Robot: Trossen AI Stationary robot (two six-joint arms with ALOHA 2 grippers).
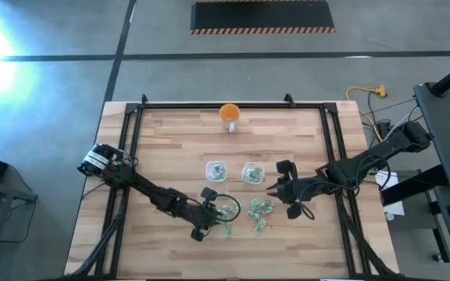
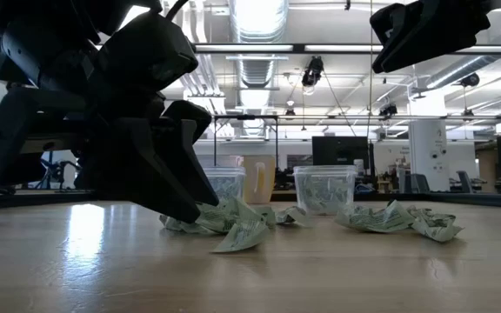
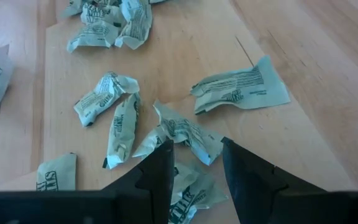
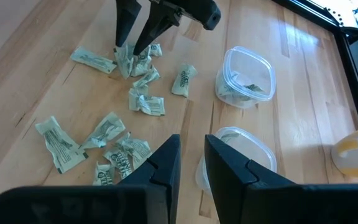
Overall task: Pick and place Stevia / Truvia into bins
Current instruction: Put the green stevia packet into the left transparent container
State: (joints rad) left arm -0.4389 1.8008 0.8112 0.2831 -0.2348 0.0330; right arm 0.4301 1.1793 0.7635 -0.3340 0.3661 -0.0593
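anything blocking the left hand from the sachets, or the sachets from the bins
Nothing visible. The left hand is down on the table with its fingers open around a sachet in the near pile. Between that pile and the two clear bins lies only bare wood; the right hand waits beside the bins.

Past the right gripper [image 4: 191, 163], whose two dark fingers are seen standing slightly apart with nothing between them, crumpled Stevia sachets [image 4: 120, 152] are scattered over the wooden table [image 4: 36, 74]. Two clear bins [image 4: 246, 78] are set side by side, each holding a few sachets, with an orange cup [image 4: 356, 152] beyond. The left gripper [image 4: 133, 46] is lowered onto a cluster of sachets, fingers apart.
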